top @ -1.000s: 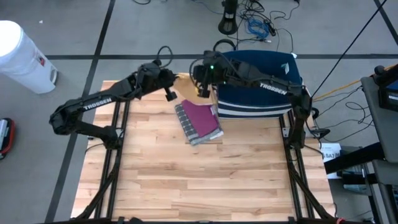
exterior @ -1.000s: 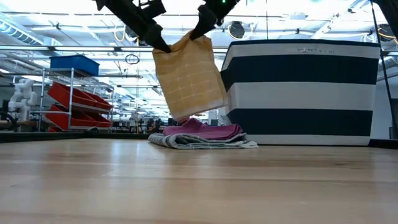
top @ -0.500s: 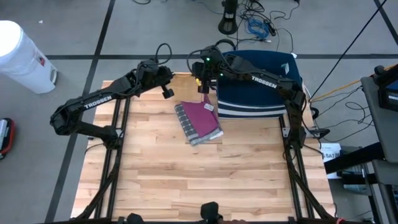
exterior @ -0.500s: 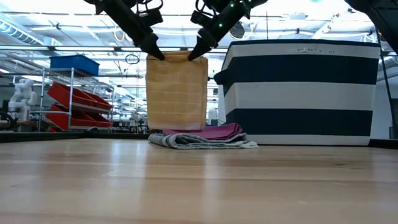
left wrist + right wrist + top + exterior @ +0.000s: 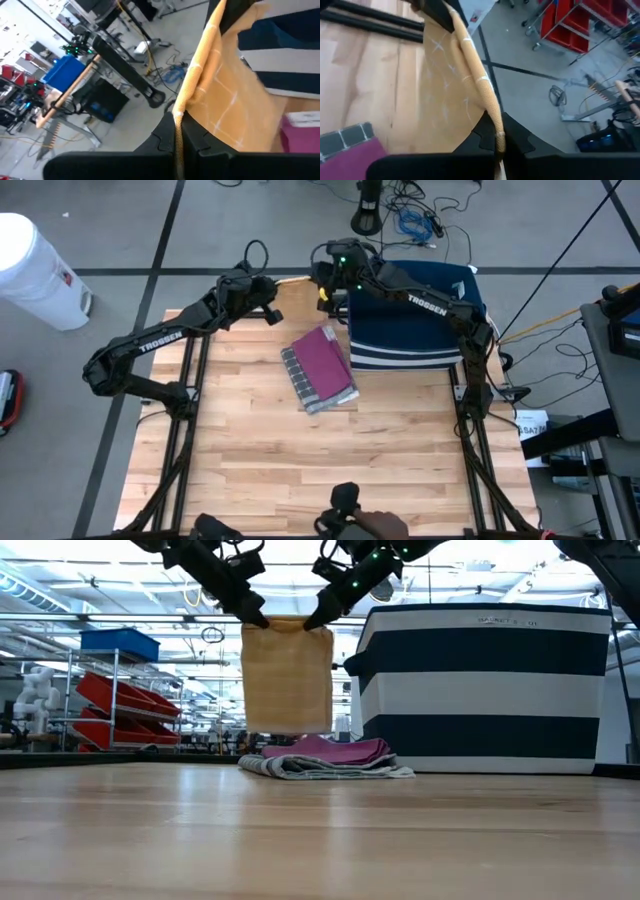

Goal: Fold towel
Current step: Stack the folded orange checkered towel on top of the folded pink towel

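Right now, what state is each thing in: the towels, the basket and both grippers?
Yellow towel: hanging flat in the air, held by its two top corners, clear of the table.
Left gripper: shut on one top corner.
Right gripper: shut on the other top corner.
Folded towels: stacked on the table, magenta on top.
Striped basket: upright at the table's far edge.
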You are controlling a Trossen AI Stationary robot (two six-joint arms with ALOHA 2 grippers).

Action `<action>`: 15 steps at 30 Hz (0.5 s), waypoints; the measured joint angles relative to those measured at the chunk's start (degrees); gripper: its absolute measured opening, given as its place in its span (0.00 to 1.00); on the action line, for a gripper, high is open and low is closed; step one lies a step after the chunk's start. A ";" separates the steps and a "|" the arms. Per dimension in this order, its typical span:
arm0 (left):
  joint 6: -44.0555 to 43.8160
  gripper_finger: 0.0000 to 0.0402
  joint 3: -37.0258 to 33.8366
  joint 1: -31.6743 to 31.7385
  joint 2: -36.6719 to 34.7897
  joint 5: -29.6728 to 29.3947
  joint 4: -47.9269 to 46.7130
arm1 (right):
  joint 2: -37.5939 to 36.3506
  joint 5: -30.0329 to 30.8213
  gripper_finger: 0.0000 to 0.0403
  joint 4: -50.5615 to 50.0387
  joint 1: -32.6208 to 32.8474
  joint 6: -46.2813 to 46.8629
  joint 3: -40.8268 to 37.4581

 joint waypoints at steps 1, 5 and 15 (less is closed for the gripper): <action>-0.02 0.01 0.00 0.19 0.00 0.17 -0.06 | 0.00 -0.41 0.00 0.00 -0.32 0.62 0.00; -2.83 0.01 0.08 0.58 0.56 5.51 -5.47 | 0.14 -4.83 0.00 -5.75 -1.27 2.53 0.00; -7.79 0.01 -0.04 -8.50 2.12 9.80 -14.67 | 0.20 -10.37 0.00 -22.66 3.15 5.91 -0.02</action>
